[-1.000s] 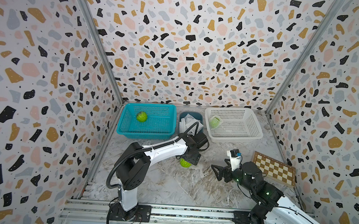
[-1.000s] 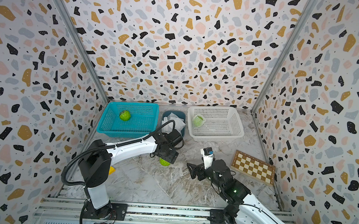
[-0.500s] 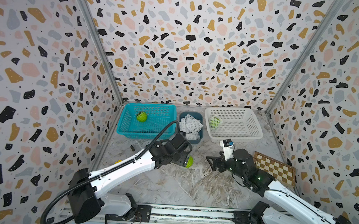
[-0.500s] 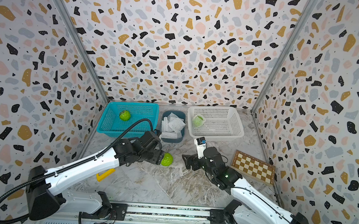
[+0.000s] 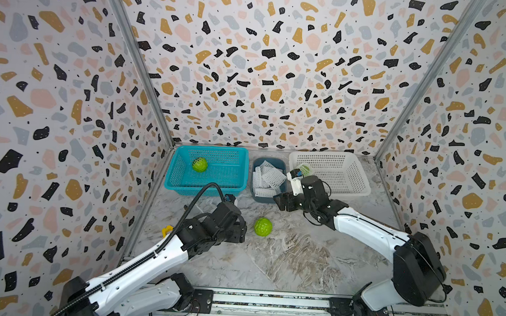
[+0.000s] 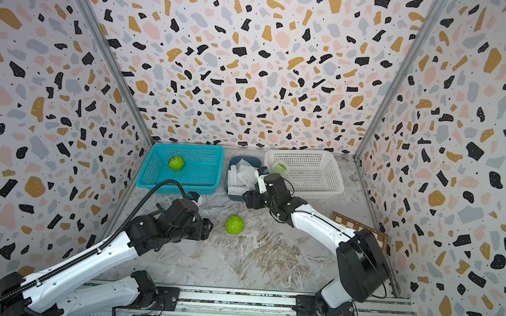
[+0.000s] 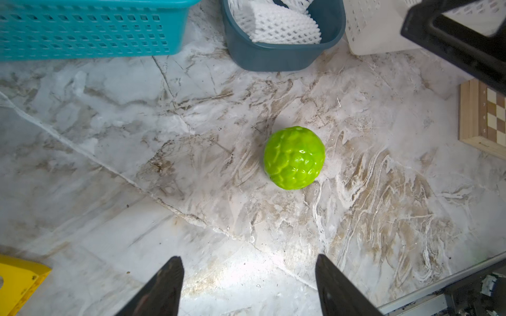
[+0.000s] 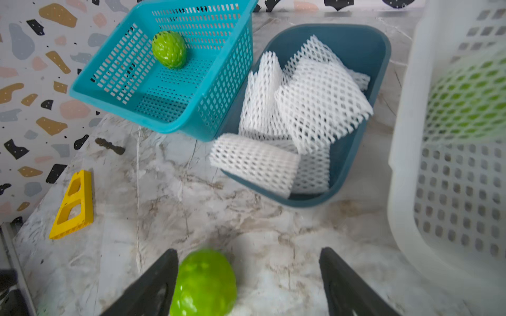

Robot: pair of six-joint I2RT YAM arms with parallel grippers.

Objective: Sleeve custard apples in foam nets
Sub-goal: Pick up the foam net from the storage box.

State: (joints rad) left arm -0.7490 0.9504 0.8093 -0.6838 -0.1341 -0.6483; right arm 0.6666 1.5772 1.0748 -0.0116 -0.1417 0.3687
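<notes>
You see marble-pattern floor, grey-white with brown veins. On three sides of floor: terrazzo-print walls. At floor's back corners: metal corner posts. Along floor's front edge: aluminium rail. Light even, soft glare on floor.

Chessboard: only a strip shows, the rest sits behind the right arm. In the left wrist view the frame edge cuts it.

Netted custard apple in the white basket: half hidden behind the right wrist. Smeared and cropped in the right wrist view.

Yellow block: a sliver past the left arm.

Loose custard apple: blurred, lower part out of frame.

Dark scrap on the bench: too small to name.

Left pincer and right pincer: only the tips show, the rest is cut off.
</notes>
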